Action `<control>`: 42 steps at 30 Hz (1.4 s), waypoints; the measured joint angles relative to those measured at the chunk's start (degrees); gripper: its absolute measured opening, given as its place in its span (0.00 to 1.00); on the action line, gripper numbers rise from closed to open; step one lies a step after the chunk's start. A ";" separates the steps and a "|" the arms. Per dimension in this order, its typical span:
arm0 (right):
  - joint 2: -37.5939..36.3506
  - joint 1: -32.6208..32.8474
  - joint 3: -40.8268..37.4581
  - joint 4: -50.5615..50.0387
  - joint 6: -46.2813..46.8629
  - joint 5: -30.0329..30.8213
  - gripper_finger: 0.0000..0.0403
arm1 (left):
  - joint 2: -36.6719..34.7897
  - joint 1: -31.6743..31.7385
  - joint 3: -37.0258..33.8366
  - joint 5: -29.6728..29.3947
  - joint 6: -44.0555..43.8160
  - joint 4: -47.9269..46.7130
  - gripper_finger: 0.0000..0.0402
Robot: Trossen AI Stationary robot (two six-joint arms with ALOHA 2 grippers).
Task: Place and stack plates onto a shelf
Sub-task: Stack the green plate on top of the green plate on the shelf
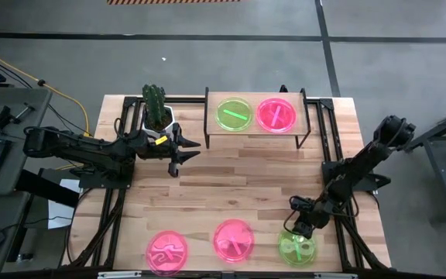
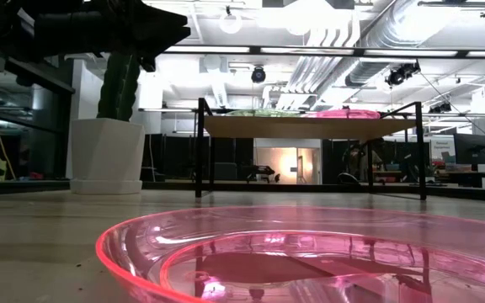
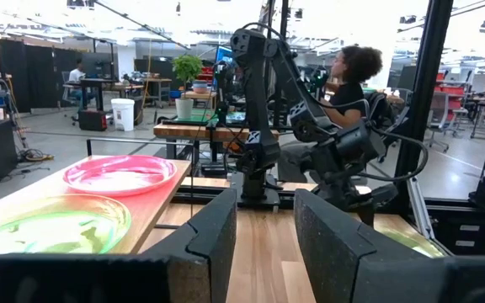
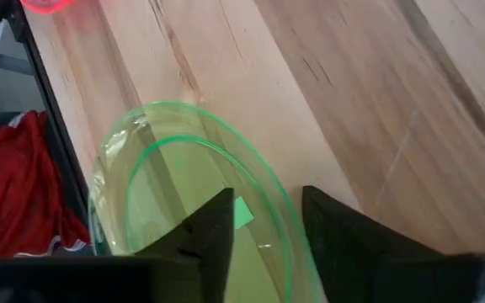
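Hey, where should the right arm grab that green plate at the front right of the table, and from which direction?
Probably its raised rim, from above. The green plate lies flat on the table, so only the thin upturned edge offers a hold. In the right wrist view the right gripper has open fingers straddling the rim, one inside the dish, one outside. The left gripper waits near the shelf.

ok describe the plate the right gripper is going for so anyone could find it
Start at the wooden table and look along its near edge, away from the shelf, where three plates lie in a row. Take the one at the right end, under the right gripper. This green plate is the row's only green one; its neighbours are pink.
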 joint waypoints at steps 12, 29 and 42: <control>-0.20 -4.47 -0.33 1.73 -6.98 -7.29 0.02 | 0.00 -0.01 0.00 -0.02 0.00 0.11 0.28; -10.60 -27.34 -0.35 16.09 -27.41 -22.14 0.00 | 0.00 0.00 0.00 -0.03 0.00 0.55 0.28; -11.25 -49.15 5.50 28.97 -35.88 1.19 0.00 | 0.00 0.01 0.00 -0.04 0.00 1.92 0.28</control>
